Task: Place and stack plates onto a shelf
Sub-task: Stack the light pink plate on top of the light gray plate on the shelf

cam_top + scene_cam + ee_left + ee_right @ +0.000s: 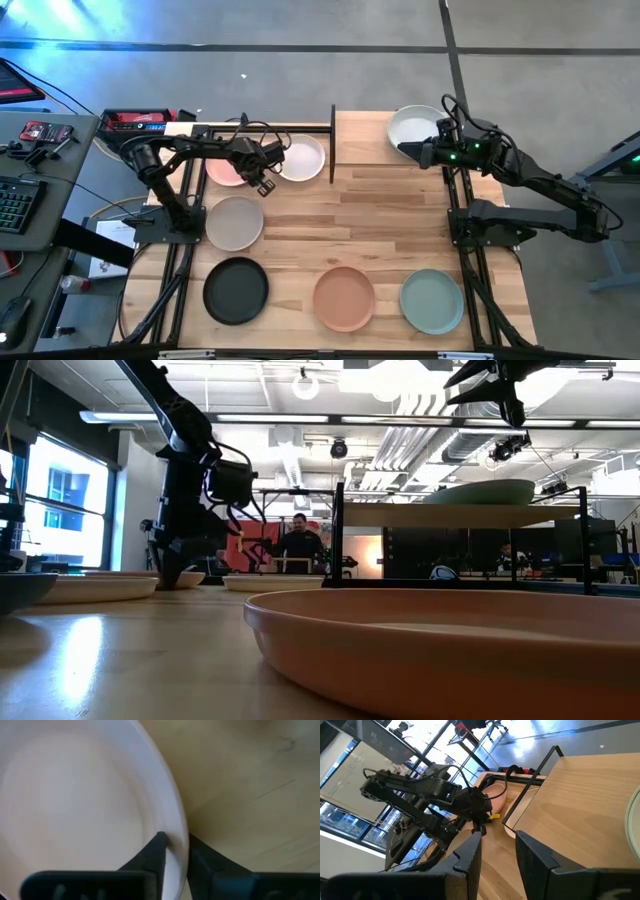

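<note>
Left gripper: near the table's far-left edge; in my left wrist view its fingers straddle the rim of the pink plate, one inside the well, one outside, narrowly parted, and I read that as pinched on the lip.
Pink plate: just beside the cream one on its left, partly under the arm and cables.
Grey plate: left side, mid-table, flat on the planks.
Black plate: near-left corner, lying flat.
Handling: these look like stiff, matte, shallow discs with a low upturned lip. I judge them moderately heavy and chippable, so a rim pinch will let the far side sag. I want the grip deep over the lip, and a slow lift.
Terracotta plate: near edge, about centre; thick rounded rim in the low view.
Shelf: far edge, right of centre; smooth light-wood panel on thin black uprights, raised above the table.
Teal plate: near-right corner.
White plate: already on the shelf, toward its right end; whether another sits beneath it I cannot tell.
Right gripper: above the shelf at that plate's edge, fingers apart, nothing between them.
</note>
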Tool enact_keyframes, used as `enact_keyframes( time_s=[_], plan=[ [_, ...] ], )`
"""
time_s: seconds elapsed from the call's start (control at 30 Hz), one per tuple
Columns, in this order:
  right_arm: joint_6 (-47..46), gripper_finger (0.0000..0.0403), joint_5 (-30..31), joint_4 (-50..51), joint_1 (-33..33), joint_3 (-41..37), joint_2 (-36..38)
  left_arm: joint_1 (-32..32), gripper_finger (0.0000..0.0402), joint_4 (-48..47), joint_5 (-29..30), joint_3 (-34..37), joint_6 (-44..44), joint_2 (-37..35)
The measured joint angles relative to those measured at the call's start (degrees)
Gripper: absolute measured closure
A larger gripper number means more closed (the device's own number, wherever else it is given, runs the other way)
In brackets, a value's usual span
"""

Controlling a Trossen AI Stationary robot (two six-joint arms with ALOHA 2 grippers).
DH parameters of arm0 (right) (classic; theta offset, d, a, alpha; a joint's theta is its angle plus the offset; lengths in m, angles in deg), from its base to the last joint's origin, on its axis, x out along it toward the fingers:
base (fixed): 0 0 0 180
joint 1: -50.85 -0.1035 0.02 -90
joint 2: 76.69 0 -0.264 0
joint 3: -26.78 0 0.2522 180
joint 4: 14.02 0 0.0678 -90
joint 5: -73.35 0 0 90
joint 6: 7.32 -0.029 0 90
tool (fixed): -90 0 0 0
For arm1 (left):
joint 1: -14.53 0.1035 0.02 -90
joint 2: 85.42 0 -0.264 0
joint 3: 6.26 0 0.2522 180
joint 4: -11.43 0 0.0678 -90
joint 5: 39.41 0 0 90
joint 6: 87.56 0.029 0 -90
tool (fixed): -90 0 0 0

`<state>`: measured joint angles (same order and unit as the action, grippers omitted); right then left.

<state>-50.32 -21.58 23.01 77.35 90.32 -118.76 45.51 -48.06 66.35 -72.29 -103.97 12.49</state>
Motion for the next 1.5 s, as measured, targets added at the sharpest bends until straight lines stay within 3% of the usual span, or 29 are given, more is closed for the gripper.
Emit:
enact_keyframes(
  time_s=[0.13,0.47,0.83,1.2,1.5],
  plan=[
    [0.0,0.0302,-0.1,0.0,0.0,0.0,0.0,-0.1,0.0391,-0.6,0.5,-0.1,0.6,-0.5],
    [-0.3,0.0302,-0.1,0.0,0.0,0.0,0.0,-3.5,0.0399,-12.8,0.0,-5.3,5.5,-1.3],
    [4.3,0.0302,-0.2,0.0,0.0,0.0,0.0,-9.8,0.0400,-21.9,-0.2,-12.3,6.5,-11.0],
    [-3.7,0.0302,0.0,-2.1,-4.3,0.0,-0.3,-17.7,0.0400,-25.2,0.2,-17.5,21.5,-21.9],
    [-8.7,0.0302,1.7,-15.5,-11.5,0.0,-6.7,-25.0,0.0397,-25.1,2.0,-25.3,38.7,-23.9]
  ],
)
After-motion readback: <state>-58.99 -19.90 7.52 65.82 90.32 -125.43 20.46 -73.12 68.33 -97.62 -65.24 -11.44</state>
